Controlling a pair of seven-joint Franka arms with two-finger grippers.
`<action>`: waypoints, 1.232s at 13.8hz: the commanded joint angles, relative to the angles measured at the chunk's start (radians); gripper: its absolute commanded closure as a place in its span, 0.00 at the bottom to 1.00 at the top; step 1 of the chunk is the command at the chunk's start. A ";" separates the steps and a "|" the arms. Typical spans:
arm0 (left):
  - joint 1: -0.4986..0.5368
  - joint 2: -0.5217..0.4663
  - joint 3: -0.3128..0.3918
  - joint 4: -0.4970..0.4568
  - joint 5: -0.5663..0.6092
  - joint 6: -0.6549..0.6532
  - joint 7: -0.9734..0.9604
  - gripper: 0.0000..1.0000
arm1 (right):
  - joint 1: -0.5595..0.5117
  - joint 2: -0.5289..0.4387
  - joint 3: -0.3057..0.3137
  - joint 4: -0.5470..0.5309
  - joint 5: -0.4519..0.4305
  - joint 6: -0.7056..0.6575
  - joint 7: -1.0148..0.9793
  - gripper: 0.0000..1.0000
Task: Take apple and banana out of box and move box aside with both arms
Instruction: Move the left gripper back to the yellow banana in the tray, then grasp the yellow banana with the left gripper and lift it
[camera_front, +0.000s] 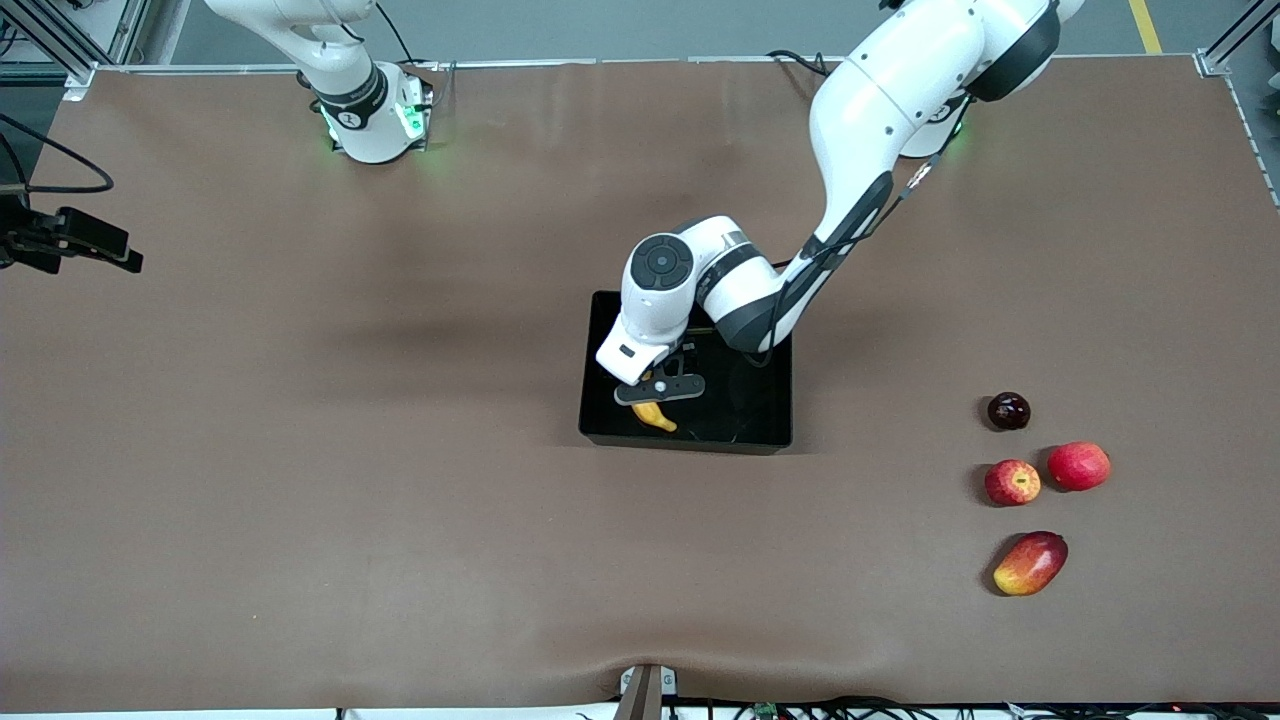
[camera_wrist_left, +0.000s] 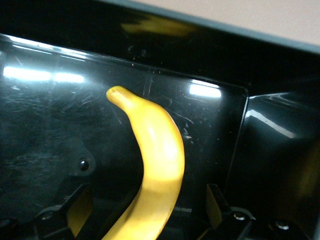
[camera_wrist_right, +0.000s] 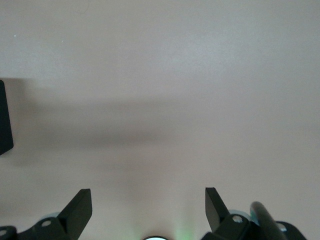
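**Inspector:** Position of the left pincer (camera_wrist_left: 145, 210)?

**Assessor:** Down inside the black shallow glossy plastic box (camera_front: 765, 420), its fingers spread wide, one either side of the single curved yellow banana (camera_wrist_left: 157, 170). Nothing is gripped yet. The banana lies on the box floor at the wall nearest the front camera.

**Inspector:** Recommendation for the step in hand?

**Assessor:** In my judgement, lower until the pads flank the thick mid-section, then close gently; the skin is smooth and the body curved, so an off-centre pinch could let it swivel. Lift clear of the wall before travelling.

**Inspector:** The apple?

**Assessor:** The small round red apple with yellowish streaks (camera_front: 1012, 482) already sits on the brown matte bench (camera_front: 300, 450), toward the left arm's end, beside other fruit.

**Inspector:** The right pincer (camera_wrist_right: 148, 207)?

**Assessor:** Waiting, released, over bare bench.
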 joint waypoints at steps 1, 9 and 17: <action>-0.014 0.040 0.012 0.029 0.017 0.038 -0.015 0.29 | -0.004 0.038 0.004 0.020 0.015 -0.010 -0.014 0.00; -0.016 -0.016 0.026 0.030 0.011 0.031 -0.012 1.00 | 0.028 0.077 0.004 0.020 0.019 0.002 0.000 0.00; 0.071 -0.248 0.010 0.029 -0.030 -0.193 0.107 1.00 | 0.108 0.149 0.004 0.012 0.148 0.040 0.090 0.00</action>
